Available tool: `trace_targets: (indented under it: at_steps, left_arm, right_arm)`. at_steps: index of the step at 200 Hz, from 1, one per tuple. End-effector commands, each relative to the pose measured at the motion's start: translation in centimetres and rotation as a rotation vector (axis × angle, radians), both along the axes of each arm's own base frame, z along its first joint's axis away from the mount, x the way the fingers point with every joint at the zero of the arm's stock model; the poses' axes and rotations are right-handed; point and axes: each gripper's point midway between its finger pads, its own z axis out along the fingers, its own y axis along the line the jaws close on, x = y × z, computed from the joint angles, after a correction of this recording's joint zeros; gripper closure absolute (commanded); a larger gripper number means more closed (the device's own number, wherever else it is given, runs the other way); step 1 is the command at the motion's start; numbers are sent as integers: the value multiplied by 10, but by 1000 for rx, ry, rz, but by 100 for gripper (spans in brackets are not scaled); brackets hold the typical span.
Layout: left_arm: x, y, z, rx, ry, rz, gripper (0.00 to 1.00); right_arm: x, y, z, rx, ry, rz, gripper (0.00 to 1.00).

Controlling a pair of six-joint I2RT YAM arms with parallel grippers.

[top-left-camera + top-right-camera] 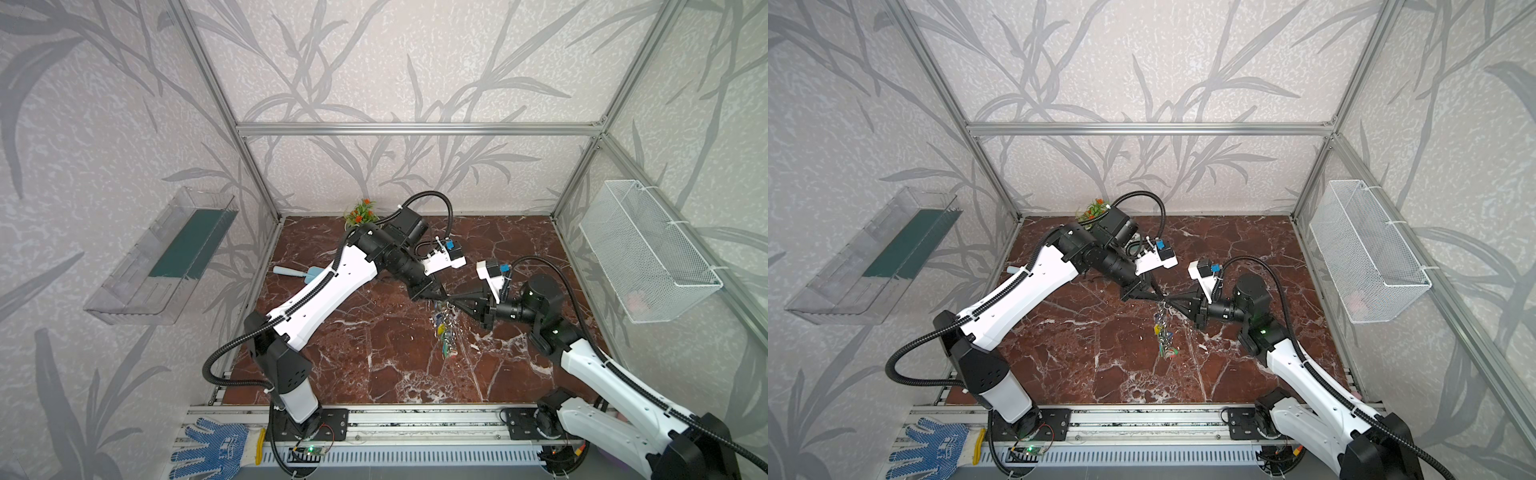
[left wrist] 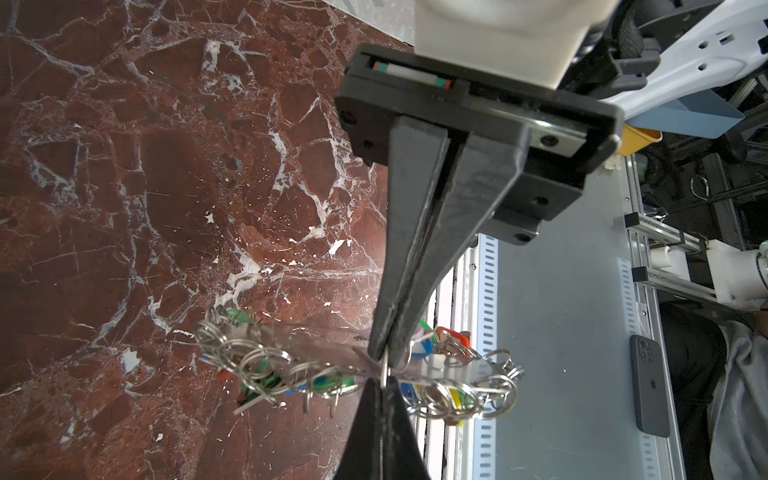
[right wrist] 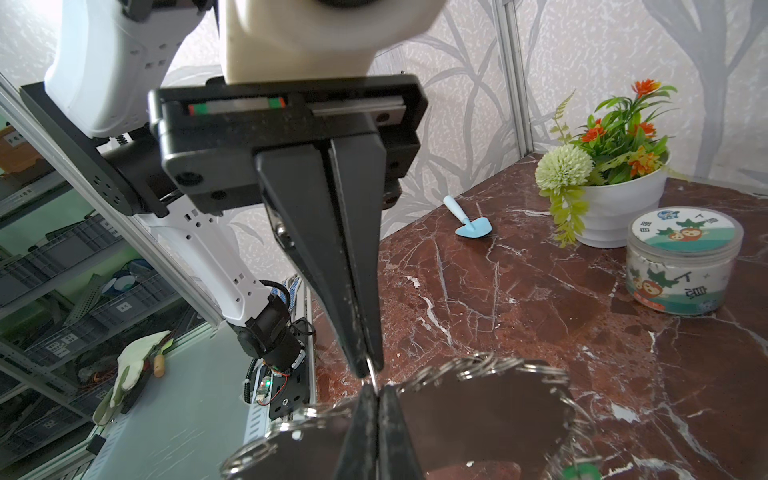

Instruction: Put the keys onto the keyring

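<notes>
**Both jaws pinched on 1 thin ring**

The left gripper (image 2: 384,359) and right gripper (image 3: 368,368) meet tip to tip, jaws fully closed on 1 small split ring (image 2: 387,372). The keyring (image 3: 478,415) hangs below the tips over the desk (image 1: 374,353). The pale-tagged keys cannot be picked out. It likely handles as stiff, slippery, swinging metal, so grip wire rings, not tags. The wire basket (image 1: 648,249) holds something faint pink. The jar (image 3: 683,266) shows no clear contents.

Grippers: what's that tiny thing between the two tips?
A small metal ring, pinched by both the left gripper and the right gripper, right by the keyring. Both wrist views show it.
</notes>
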Motion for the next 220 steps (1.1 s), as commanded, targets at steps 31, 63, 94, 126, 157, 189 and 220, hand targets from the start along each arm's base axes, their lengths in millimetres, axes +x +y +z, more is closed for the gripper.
trace_targets:
  at_steps: [31, 63, 94, 126, 157, 189, 220]
  left_arm:
    - [11, -3, 24, -151, -132, 137, 100]
    - [12, 4, 43, -272, -199, 221, 100]
    - [12, 9, 53, -376, -234, 295, 100]
    - [8, 14, 62, -499, -298, 346, 100]
    - [4, 16, 69, -601, -363, 386, 100]
    - [-3, 9, 69, -663, -413, 399, 100]
    - [-4, 7, 68, -700, -464, 435, 100]
  right_arm:
    - [-9, 0, 40, 57, -119, 24, 81]
    - [-7, -2, 43, 58, -111, 3, 77]
    - [-6, -4, 47, 64, -107, -17, 72]
    - [-1, -6, 46, 54, -91, -48, 68]
    - [1, -6, 48, 57, -91, -60, 67]
    - [4, -7, 51, 60, -91, -74, 67]
    - [11, -15, 59, 86, -81, -108, 67]
